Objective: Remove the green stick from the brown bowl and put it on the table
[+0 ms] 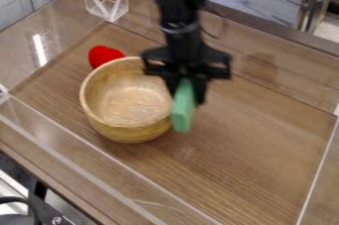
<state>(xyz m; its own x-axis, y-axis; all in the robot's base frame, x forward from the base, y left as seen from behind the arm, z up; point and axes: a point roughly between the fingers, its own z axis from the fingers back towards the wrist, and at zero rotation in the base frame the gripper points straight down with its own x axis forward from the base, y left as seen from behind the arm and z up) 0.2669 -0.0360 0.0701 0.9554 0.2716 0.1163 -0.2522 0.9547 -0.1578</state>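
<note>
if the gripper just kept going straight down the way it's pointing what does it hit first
Probably the table, just right of the brown bowl. The gripper holds the green stick hanging below it, so the stick's lower end would likely touch first; depth is uncertain.

The table (259,160) is bare wood to the right of and in front of the brown bowl (129,98); a gripper can pass there without obstruction.

Obstacles:
- The brown bowl occupies the left-centre area. Its thick rim stands above the surface.
- A small red object (103,56) lies just behind the bowl on the left, closing that gap.
- Low clear plastic walls (157,205) edge the table at front, left and right.
- The gripper (185,78) holds the green stick (184,106), which hangs beside the bowl's right rim above the table.
</note>
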